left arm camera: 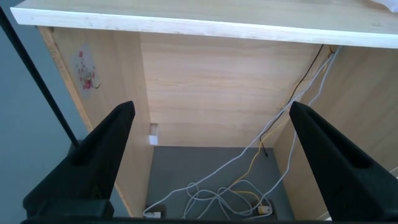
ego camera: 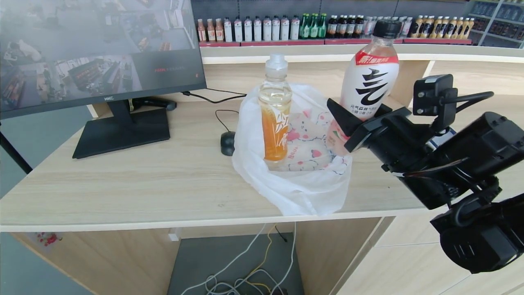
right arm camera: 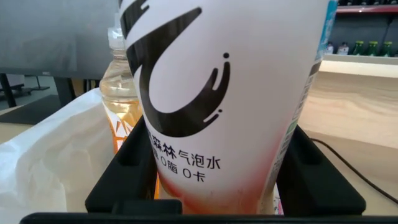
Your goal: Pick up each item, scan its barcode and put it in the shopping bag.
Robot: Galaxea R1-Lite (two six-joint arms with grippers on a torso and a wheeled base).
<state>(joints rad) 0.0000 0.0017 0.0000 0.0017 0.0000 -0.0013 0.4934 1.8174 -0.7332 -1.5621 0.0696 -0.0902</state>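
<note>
My right gripper (ego camera: 362, 123) is shut on a white bottle (ego camera: 370, 82) with a black cap and a red band. It holds the bottle near upright, with the base at the right rim of the white shopping bag (ego camera: 294, 184). In the right wrist view the white bottle (right arm camera: 224, 93) sits between the fingers (right arm camera: 124, 168) of the right gripper (right arm camera: 217, 183). An orange drink bottle (ego camera: 275, 110) stands upright inside the bag, and the orange bottle (right arm camera: 121, 99) shows beside the white bottle. My left gripper (left arm camera: 211, 162) hangs open in front of the counter, holding nothing.
The bag rests on a wooden counter (ego camera: 143, 184). A monitor (ego camera: 94, 53) stands at the back left, with a black handheld device (ego camera: 153, 102) behind its stand and a mouse (ego camera: 227, 142) left of the bag. Loose cables (left arm camera: 249, 186) lie under the counter. Shelves of bottles (ego camera: 327, 26) line the far wall.
</note>
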